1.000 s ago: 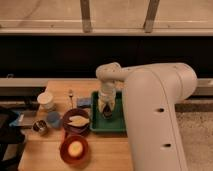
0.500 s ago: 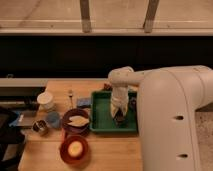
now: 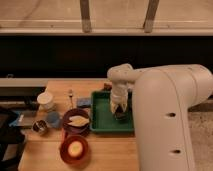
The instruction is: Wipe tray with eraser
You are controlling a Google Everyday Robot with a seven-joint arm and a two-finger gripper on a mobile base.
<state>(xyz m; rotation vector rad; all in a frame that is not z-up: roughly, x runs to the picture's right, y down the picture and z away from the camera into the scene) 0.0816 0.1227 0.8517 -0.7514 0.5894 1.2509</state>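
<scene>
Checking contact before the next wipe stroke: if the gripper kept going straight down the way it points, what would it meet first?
Probably the eraser under the gripper, then the green tray floor; depth is unclear.

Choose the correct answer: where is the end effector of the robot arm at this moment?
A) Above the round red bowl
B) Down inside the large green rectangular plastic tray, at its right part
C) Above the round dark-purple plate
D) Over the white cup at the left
B: the end effector points down into the large green rectangular plastic tray, on its right part, away from the other dishes.
</scene>
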